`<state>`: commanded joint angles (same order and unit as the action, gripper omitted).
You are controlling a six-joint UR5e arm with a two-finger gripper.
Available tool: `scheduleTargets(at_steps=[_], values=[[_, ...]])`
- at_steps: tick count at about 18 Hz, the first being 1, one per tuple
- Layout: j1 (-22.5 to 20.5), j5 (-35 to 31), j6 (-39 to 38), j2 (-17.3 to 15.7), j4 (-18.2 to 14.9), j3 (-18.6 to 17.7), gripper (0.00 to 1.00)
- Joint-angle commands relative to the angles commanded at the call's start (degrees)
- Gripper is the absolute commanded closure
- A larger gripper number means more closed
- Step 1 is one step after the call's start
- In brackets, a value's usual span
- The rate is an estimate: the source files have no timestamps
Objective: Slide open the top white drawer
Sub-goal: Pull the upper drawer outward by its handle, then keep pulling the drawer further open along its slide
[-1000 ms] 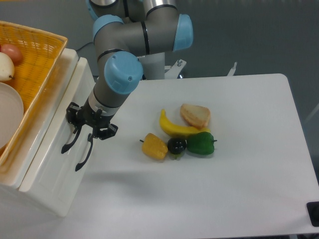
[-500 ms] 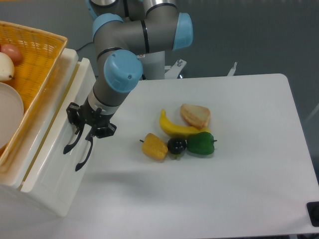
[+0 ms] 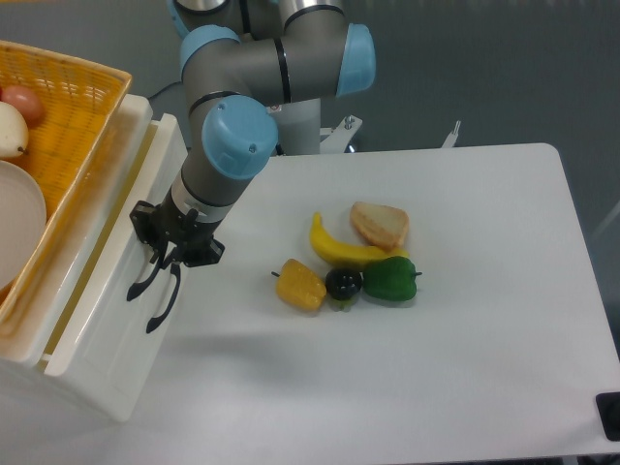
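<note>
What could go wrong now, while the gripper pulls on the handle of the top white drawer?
The gripper holds only the thin curved black handle of the top white drawer, so it may slip off and the drawer would stop, barely open. The lower handle is very close, so the fingers might catch it instead. A long pull could bring the arm near the yellow pepper.

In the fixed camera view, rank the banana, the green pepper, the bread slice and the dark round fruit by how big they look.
Largest to smallest:
1. banana, the longest, though partly hidden by its neighbours
2. green pepper and bread slice, too alike to separate
3. dark round fruit, clearly smallest
All lie close together, so nearness barely skews this.
</note>
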<state>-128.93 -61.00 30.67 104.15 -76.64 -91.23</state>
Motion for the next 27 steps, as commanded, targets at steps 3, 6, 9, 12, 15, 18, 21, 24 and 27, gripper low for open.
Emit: scheduleTargets(at_steps=[3,6,9,12,15,18,21,24,27], values=[[-0.1,0.1,0.1,0.0,0.0,0.1,0.81],[-0.4,0.1,0.2,0.1,0.0,0.1,0.81],[-0.7,0.0,0.3,0.1,0.0,0.1,0.81],[-1.3,0.0,0.4,0.1,0.0,0.3,0.82],[-1.8,0.0,0.4,0.1,0.0,0.4,0.82],[-2.5,0.0,0.4,0.1,0.0,0.4,0.82],[-3.3,-0.1,0.4,0.1,0.0,0.4,0.82],[-4.5,-0.1,0.6,0.1,-0.1,0.4,0.82],[-5.6,-0.1,0.7,0.1,0.0,0.5,0.82]])
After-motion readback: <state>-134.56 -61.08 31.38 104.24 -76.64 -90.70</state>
